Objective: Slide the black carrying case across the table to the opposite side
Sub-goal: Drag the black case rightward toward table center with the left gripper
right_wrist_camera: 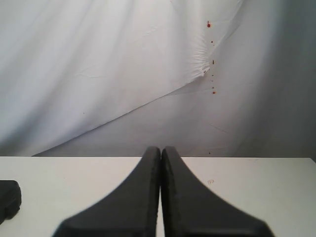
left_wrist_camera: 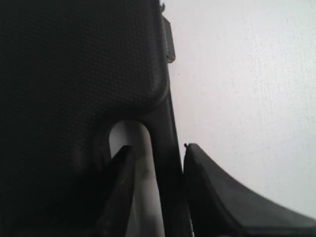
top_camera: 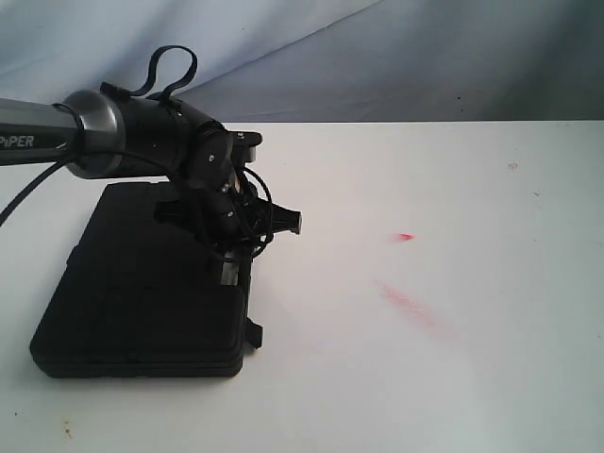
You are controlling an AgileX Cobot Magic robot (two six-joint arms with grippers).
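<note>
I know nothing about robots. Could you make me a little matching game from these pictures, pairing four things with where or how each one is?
Things:
1. black carrying case
2. left gripper
3. right gripper
4. red smudges

Places or states:
A. jaws pressed together
B. lying flat on the table, at the left of the exterior view
C. on the white tabletop, right of the case
D. open, astride the case's handle

Pairs: 1-B; 2-D; 3-A; 4-C
</note>
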